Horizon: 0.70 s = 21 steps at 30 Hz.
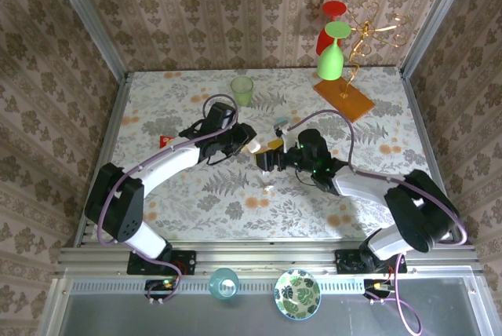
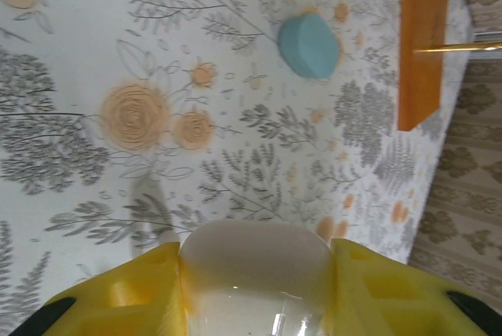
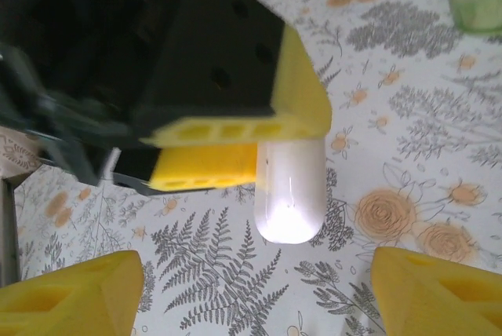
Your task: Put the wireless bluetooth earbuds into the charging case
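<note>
My left gripper (image 1: 249, 145) is shut on the white charging case (image 2: 255, 273), its yellow fingers (image 2: 118, 293) pressed against both sides. The case is held above the floral table, and its rounded end (image 3: 290, 195) sticks out past the left fingers in the right wrist view. My right gripper (image 1: 267, 162) faces it from the right at close range. The right gripper (image 3: 255, 289) is open, with nothing between its yellow fingertips (image 3: 70, 293); the case end hangs just beyond them. A tiny white speck (image 1: 268, 188) lies on the table below; I cannot tell whether it is one of the earbuds.
A light blue disc (image 2: 308, 45) lies just beyond the case. A green cup (image 1: 242, 90) stands at the back. An orange wooden base (image 1: 343, 99) with a wire stand and hanging glasses sits back right. A red card (image 1: 166, 140) lies at the left.
</note>
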### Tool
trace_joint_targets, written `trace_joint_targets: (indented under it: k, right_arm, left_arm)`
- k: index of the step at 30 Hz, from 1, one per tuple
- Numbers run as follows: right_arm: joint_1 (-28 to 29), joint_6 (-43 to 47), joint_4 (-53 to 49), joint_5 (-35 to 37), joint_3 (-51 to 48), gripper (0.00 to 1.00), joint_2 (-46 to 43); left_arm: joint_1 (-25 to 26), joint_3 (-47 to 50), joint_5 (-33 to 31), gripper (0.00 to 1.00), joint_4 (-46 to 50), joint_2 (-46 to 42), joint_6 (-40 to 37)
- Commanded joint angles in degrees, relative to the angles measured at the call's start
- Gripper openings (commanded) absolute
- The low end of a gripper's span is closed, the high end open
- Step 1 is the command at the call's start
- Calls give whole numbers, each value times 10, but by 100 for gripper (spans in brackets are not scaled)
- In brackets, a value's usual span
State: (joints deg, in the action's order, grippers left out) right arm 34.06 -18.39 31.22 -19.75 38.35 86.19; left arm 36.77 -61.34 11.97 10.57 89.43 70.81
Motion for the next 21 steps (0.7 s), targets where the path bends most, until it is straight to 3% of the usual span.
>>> trace_joint_targets:
  k: [1,6,13,18,21]
  right_arm:
    - [-7,-37,55,-35,26,70,34]
    - [-15,-64,87,-53,36,53,63]
    - [-27,-71,101,-85,44,38,73]
    - [-29,-60,93,-98,48,19,77]
    - [-30,-58,91,-102,48,15,73]
  left_arm:
    - [2,-2,35,35,-38,4,19]
    - [1,-4,47,35,-41,0,13]
    - [-5,6,55,35,-46,-2,13]
    - [-5,1,61,36,-45,-4,6]
    - [-5,-2,57,37,-39,-6,-1]
